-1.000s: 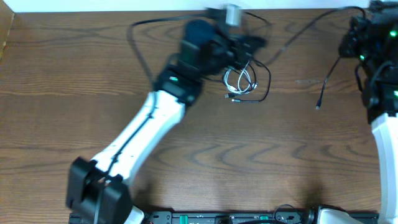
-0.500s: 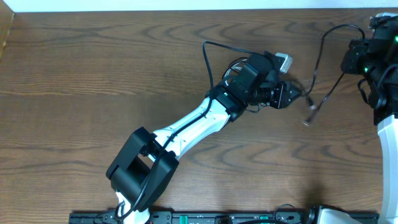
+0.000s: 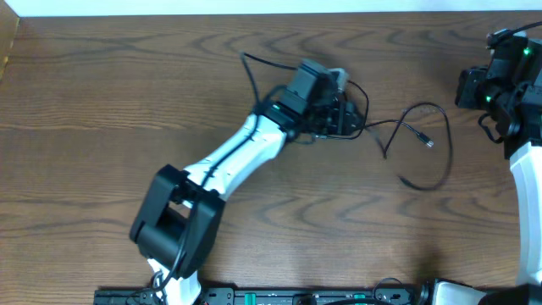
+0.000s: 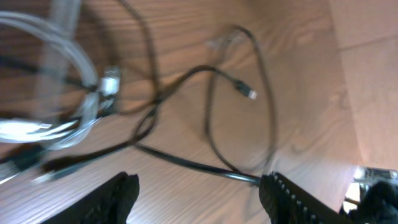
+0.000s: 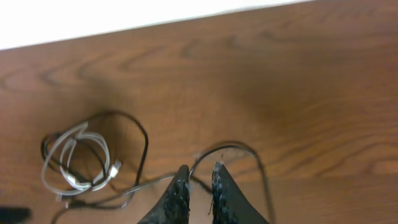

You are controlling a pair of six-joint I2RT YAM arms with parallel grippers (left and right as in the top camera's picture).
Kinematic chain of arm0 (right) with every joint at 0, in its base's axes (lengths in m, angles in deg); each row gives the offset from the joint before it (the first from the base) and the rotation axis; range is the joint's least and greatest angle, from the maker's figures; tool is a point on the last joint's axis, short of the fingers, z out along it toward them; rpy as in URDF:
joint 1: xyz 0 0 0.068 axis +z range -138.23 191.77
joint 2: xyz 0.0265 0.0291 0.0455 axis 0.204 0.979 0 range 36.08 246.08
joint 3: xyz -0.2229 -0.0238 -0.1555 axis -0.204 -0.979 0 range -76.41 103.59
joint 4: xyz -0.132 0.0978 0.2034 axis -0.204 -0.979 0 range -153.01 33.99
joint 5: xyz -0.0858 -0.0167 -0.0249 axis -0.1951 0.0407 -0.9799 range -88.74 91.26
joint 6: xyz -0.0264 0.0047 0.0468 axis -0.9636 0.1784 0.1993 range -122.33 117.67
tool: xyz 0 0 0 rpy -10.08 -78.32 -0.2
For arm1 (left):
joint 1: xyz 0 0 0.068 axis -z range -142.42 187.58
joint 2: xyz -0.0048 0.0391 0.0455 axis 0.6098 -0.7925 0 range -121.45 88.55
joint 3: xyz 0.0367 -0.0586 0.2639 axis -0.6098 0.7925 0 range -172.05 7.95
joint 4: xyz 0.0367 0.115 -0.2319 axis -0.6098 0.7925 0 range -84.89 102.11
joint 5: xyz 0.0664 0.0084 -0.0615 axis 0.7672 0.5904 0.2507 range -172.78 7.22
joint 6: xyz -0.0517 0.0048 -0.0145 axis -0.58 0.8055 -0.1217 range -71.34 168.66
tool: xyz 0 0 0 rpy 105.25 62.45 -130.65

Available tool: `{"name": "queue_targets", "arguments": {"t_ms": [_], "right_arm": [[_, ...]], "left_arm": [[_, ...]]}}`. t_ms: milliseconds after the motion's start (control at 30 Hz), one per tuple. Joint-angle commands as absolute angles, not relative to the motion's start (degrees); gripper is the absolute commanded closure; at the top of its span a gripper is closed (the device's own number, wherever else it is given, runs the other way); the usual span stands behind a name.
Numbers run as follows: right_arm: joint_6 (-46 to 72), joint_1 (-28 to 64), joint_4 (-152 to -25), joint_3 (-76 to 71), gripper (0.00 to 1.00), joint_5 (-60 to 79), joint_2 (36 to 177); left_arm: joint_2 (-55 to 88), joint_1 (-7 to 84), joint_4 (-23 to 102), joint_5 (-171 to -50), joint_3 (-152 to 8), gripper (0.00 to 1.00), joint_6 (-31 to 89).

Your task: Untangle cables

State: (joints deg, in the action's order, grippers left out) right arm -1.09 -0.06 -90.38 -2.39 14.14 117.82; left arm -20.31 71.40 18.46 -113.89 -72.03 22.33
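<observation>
The left gripper (image 4: 199, 184) hung open above the wooden table (image 3: 127, 102), its fingers wide apart and gripping nothing. At its 10 o'clock lay the coiled white cable (image 4: 37, 130). The black cable (image 4: 186, 163) ran out of that coil toward 3 o'clock, passed close by one finger and looped loosely across the wood, its small plug (image 4: 247, 92) lying free inside the loop. The right gripper (image 5: 199, 169) stood well apart at the table's 2 o'clock edge. Its fingers were barely ajar and empty, above the far bend of the black cable.
</observation>
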Motion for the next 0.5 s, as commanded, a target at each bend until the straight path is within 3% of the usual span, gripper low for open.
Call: {"name": "queue_targets", "arguments": {"t_ms": [0,133,467], "right_arm": [[-4.35,0.09,-91.17,-2.17,0.89,18.45,119.76],[-9.88,1.75,-91.23,-2.17,0.83,29.01,121.79],[-21.07,14.97,-98.75,-2.17,0.73,32.37,128.55]], "left_arm": [[-14.56,69.3,21.61,-112.36,-72.82,0.33,28.26],[-8.88,66.86,26.65,-105.26,-72.82,0.31,30.9],[1.9,54.86,34.59,-103.31,-72.82,0.31,28.65]]}}
